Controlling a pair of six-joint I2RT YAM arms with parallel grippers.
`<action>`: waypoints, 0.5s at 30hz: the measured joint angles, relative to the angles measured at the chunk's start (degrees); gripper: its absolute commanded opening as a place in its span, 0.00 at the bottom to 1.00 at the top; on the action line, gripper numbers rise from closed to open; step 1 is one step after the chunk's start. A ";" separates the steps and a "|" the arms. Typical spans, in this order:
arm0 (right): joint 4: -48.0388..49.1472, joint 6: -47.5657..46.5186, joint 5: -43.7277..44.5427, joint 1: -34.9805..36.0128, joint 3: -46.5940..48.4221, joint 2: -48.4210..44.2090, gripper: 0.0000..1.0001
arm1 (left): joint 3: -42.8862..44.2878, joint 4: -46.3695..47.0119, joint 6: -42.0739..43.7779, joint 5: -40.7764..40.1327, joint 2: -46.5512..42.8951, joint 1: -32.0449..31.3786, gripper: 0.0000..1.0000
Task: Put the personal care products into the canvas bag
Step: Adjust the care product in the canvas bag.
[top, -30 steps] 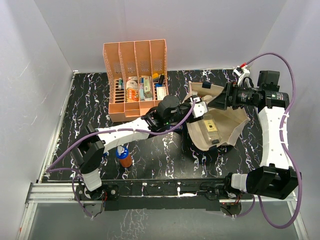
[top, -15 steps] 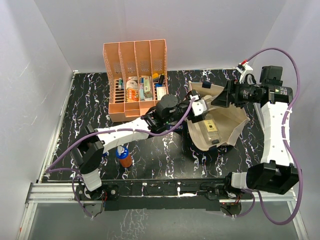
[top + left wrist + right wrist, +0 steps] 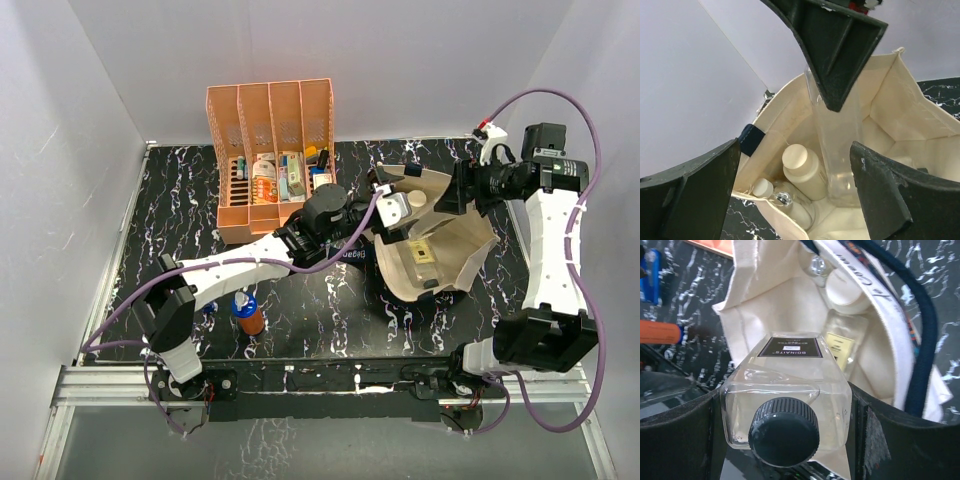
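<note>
Canvas bag: open-mouthed on the right half of the tabletop, white-capped bottles inside. Right gripper: clamped on the clear square bottle, dark cap toward the wrist, over the bag's mouth; left gripper: jaws spread, empty, at the bag's left rim. Orange-brown bottle: near the tabletop's front edge, left of centre, outside the bag.

Bright even light, soft shadows, wrist views blurred up close

Left hand spread wide; right hand clamped (both arms extended).
</note>
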 measured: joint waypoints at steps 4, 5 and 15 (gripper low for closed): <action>-3.28 -7.26 3.91 -0.02 4.74 2.60 0.08 | 0.83 -4.00 0.79 1.07 -0.09 0.00 0.92; -4.20 -9.46 5.05 -0.02 6.10 3.15 0.08 | 1.07 -5.18 1.18 1.60 -0.09 0.00 0.92; -9.09 -27.17 12.83 -0.04 11.17 4.94 0.08 | 1.73 -19.19 6.12 11.74 -1.95 0.02 0.93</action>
